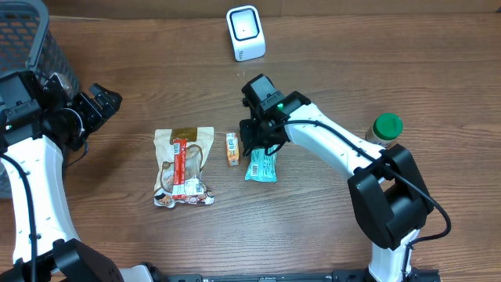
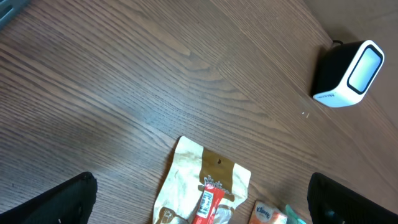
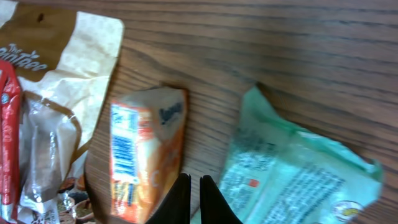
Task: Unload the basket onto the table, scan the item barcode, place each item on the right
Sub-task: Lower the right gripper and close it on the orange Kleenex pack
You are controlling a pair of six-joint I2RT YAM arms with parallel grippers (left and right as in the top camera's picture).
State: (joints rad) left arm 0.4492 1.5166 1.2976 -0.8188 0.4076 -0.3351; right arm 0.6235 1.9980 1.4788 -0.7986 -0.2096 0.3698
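The wooden counter (image 1: 352,63) carried a beige snack bag (image 1: 184,166) near its middle and a white scanner (image 1: 246,33) at the far edge. Beside the bag lay a teal wrapper (image 1: 261,166) and a small orange packet (image 1: 232,149), barcode up. The right pincer (image 3: 194,183) was closed between those two. The left pincer (image 1: 102,106) stood wide open.

Overhead straight down on the table (image 1: 352,63) — wrist views nearer, slanted, the orange packet (image 3: 146,155) in both
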